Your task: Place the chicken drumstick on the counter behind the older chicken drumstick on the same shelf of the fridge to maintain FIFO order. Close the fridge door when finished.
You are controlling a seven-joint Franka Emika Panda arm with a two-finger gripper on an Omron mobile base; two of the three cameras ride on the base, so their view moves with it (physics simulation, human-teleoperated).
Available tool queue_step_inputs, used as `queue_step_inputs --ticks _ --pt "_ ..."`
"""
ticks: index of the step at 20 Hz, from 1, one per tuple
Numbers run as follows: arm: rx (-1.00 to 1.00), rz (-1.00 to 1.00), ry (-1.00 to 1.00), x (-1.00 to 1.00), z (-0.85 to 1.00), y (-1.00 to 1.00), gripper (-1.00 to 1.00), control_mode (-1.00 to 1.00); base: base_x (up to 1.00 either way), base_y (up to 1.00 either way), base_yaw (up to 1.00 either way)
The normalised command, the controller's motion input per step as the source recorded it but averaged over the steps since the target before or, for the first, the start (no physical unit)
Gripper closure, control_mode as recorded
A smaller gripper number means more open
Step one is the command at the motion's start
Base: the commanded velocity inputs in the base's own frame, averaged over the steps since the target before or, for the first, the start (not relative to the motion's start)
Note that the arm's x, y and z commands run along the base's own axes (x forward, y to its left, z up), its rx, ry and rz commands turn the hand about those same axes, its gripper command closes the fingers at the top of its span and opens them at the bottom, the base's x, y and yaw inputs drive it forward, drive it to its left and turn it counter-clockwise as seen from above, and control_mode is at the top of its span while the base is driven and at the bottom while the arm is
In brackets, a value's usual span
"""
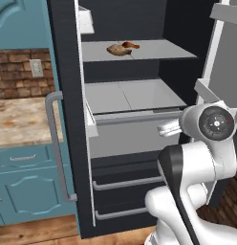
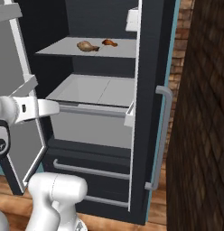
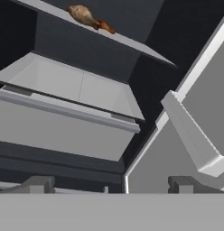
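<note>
While both drumsticks lie on the upper shelf (image 1: 163,50) of the fridge (image 1: 68,95), I log the step in hand as closing up, judged from how things lie.

Item, chicken drumstick (image 1: 131,45): dark orange-brown, thin bone end, lying toward the back of the shelf. Seen also in the right base view (image 2: 109,43).

Item, older chicken drumstick (image 1: 118,50): pale tan, plumper, just in front of the darker one and very near it; I cannot tell whether they touch. In the hand view (image 3: 84,16) it sits at the shelf's near side with the orange piece trailing behind it. The FIFO order looks satisfied.

Item, gripper (image 3: 111,184): released, fingers wide apart, nothing between them. It hovers low, in front of the pale crisper drawer (image 1: 134,119), well below the shelf.

Item, fridge door (image 2: 152,103): swung open, long grey bar handle (image 2: 161,135) facing out. The opposite door (image 1: 225,57) also stands open beside the arm.

Handling note, my judgement: I would draw the arm clear of the cabinet before pushing, press on the flat outer face of a door rather than its white inner bins, and sweep steadily so the drumsticks stay undisturbed. Risk: an elbow caught between the two open doors.
</note>
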Motion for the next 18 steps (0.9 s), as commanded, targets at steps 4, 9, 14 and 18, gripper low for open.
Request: queue_step_inputs --ticks 4,9,14,18 --pt "0.00 0.00 0.00 0.00 0.00 0.00 -1.00 1.00 0.00 0.00 0.00" --pt "0.00 0.00 0.00 0.00 0.00 0.00 -1.00 1.00 0.24 -0.02 0.00" --pt "0.00 0.00 0.00 0.00 0.00 0.00 -1.00 1.00 0.02 -0.08 0.00" --pt "0.12 0.00 0.00 0.10 -0.25 -0.03 -1.00 -1.00 0.00 0.00 0.00"
